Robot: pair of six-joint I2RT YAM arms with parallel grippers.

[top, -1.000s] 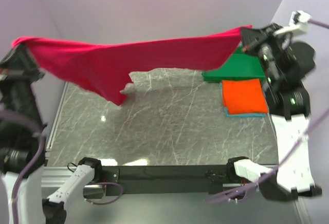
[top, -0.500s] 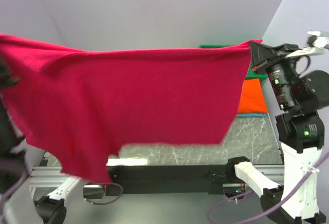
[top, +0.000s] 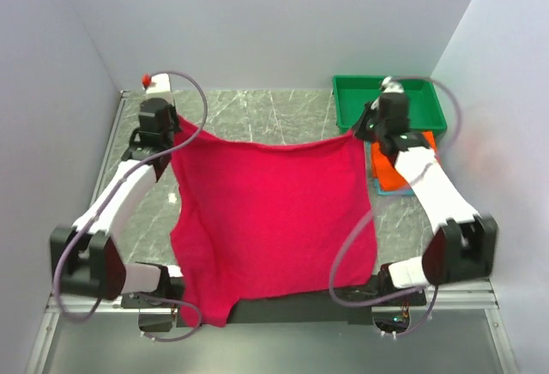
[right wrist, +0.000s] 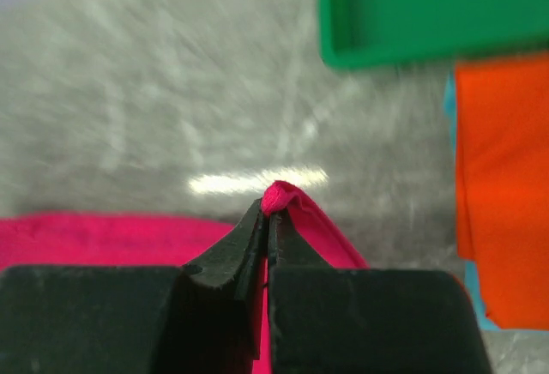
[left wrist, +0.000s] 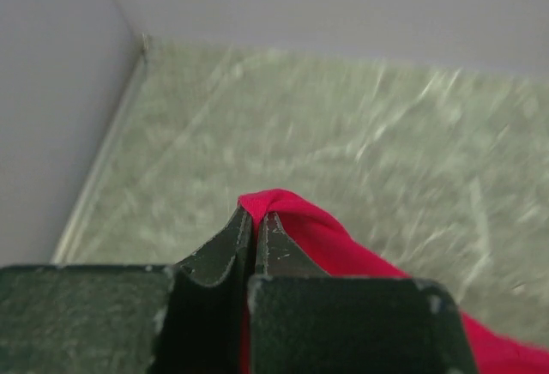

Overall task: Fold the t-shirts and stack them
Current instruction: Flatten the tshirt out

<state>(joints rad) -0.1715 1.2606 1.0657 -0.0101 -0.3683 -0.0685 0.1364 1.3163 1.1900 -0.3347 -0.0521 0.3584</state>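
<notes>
Top external: crimson-pink shirt (top: 270,220) stretching between arms, hiding much of table (top: 257,108), hem draping past near edge. Left gripper (top: 174,127) and right gripper (top: 362,131) pinching top corners, jaws clamping tight on cloth. Right arm covering most of orange shirt (top: 383,177). Right wrist showing it clearer, teal shirt (right wrist: 448,104) peeking beneath, green tray (right wrist: 386,52) beside it.

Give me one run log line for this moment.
left pincer: shut on crimson shirt corner | right pincer: shut on opposite corner | shirt: spread out between them | orange shirt: folded beside green tray
</notes>
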